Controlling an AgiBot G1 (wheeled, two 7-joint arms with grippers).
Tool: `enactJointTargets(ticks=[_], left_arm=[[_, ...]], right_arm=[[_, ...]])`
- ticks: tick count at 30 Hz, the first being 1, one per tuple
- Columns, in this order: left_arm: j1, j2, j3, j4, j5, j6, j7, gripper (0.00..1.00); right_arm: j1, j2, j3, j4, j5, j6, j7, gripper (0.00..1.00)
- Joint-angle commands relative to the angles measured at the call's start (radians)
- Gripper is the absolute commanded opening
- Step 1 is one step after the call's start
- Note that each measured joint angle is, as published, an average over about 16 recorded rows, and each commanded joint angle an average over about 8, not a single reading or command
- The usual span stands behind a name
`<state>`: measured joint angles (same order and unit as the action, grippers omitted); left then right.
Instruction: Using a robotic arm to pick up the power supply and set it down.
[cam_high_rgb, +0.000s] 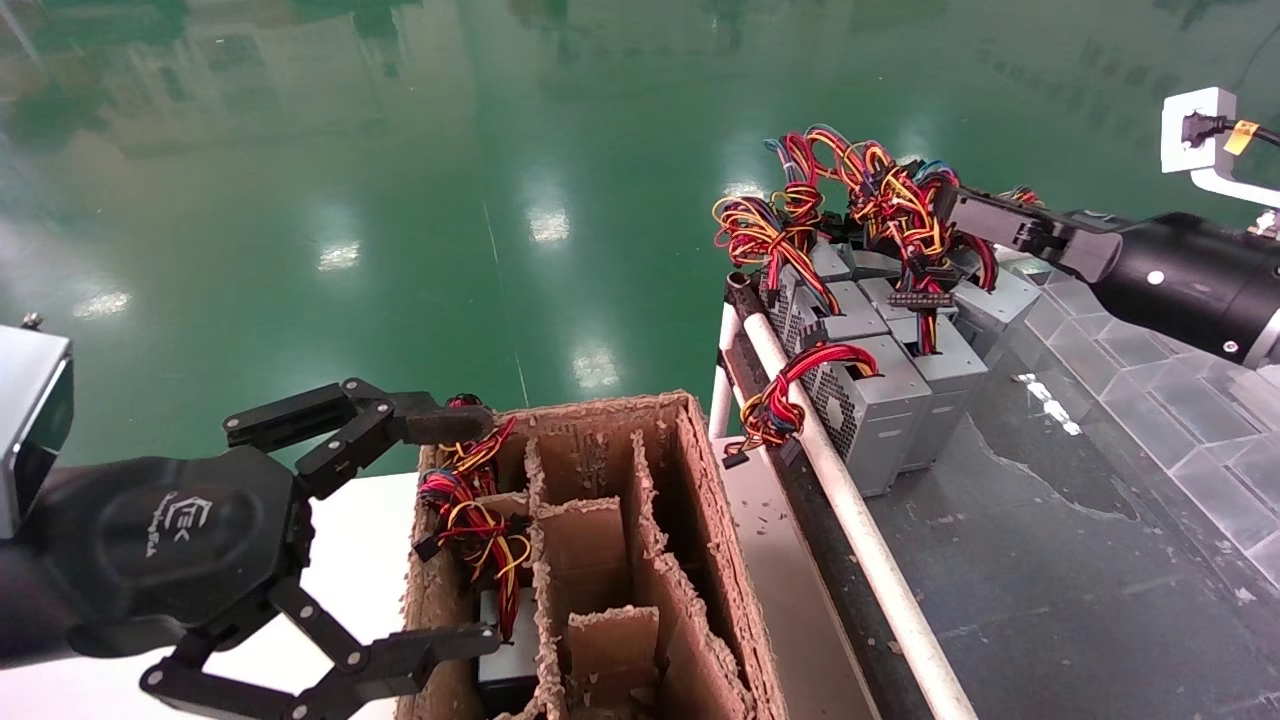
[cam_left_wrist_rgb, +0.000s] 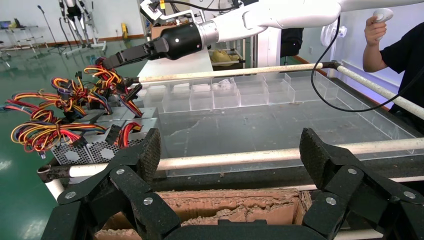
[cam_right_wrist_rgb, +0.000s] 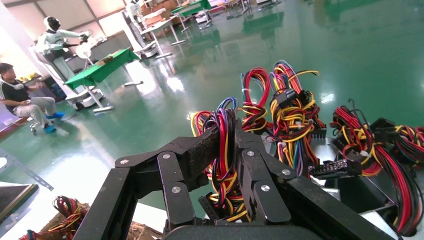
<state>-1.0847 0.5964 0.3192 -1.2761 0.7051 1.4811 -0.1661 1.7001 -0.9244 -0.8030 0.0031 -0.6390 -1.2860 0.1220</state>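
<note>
Several grey power supplies (cam_high_rgb: 885, 395) stand in rows on the dark table, their red, yellow and black wires (cam_high_rgb: 880, 205) sticking up. My right gripper (cam_high_rgb: 958, 208) reaches into those wires from the right. In the right wrist view the right gripper (cam_right_wrist_rgb: 226, 145) is shut on one wire bundle (cam_right_wrist_rgb: 223, 165); the box under that bundle is hidden. Another power supply (cam_high_rgb: 505, 655) sits in the cardboard box (cam_high_rgb: 600, 410), wires (cam_high_rgb: 470, 520) on top. My left gripper (cam_high_rgb: 465, 530) is open beside that box, holding nothing, and shows the same (cam_left_wrist_rgb: 231, 152) in the left wrist view.
A white pipe rail (cam_high_rgb: 850, 510) runs along the table's near edge between the box and the power supplies. Clear plastic trays (cam_high_rgb: 1180, 400) line the table's right side. A person (cam_left_wrist_rgb: 395, 45) stands beyond the table. Green floor lies behind.
</note>
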Motion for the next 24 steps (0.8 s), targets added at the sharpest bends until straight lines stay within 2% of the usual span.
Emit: enactJointTargets(ticks=[1,24], left_arm=[[0.0,0.0,0.0,0.0,0.0,0.0,0.0,1.0],[0.0,0.0,0.001,0.0,-0.001,0.0,0.0,1.0]], right_arm=[[-0.001,-0.002,-0.001,-0.003,-0.001,0.005,0.001,1.0],[0.039,0.017,-0.037,0.007,-0.054,-0.007,-0.018,1.0]])
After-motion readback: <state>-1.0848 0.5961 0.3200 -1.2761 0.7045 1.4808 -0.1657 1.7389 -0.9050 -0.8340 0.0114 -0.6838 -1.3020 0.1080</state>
